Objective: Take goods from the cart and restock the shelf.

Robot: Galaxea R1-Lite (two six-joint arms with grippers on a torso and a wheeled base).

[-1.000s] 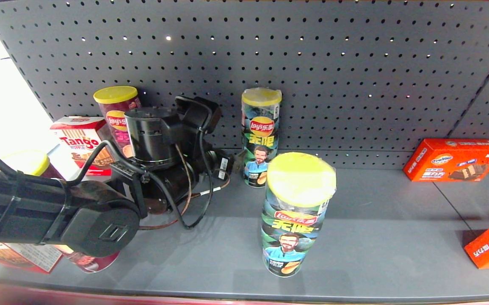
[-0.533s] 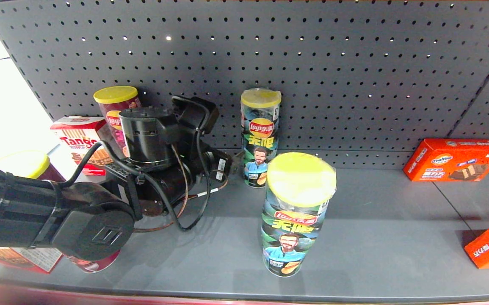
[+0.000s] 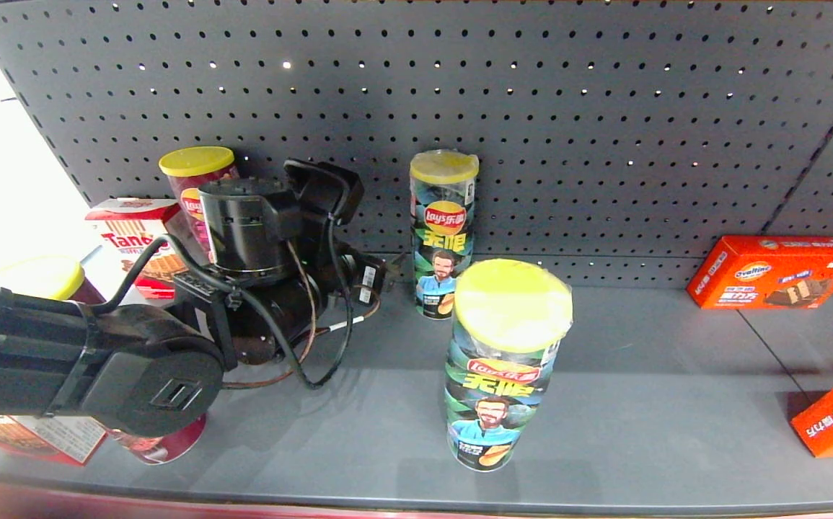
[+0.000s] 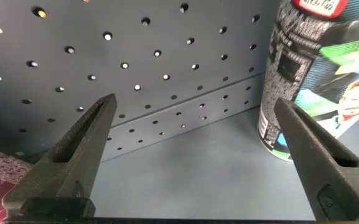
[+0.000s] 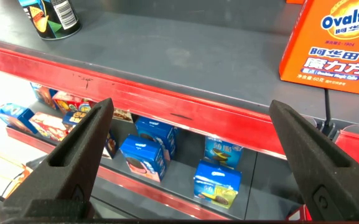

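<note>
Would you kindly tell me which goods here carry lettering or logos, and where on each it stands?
Front chip can: logo and large characters on its side.
Rear chip can: the same.
Maroon can: logo, partly hidden.
Wafer box: large word on its front.
Rear orange box: logo and characters on its faces.
Small print: unreadable.

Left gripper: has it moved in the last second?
Yes. The left gripper has drawn back to the robot's left, widening the gap to the rear chip can by the pegboard.
</note>
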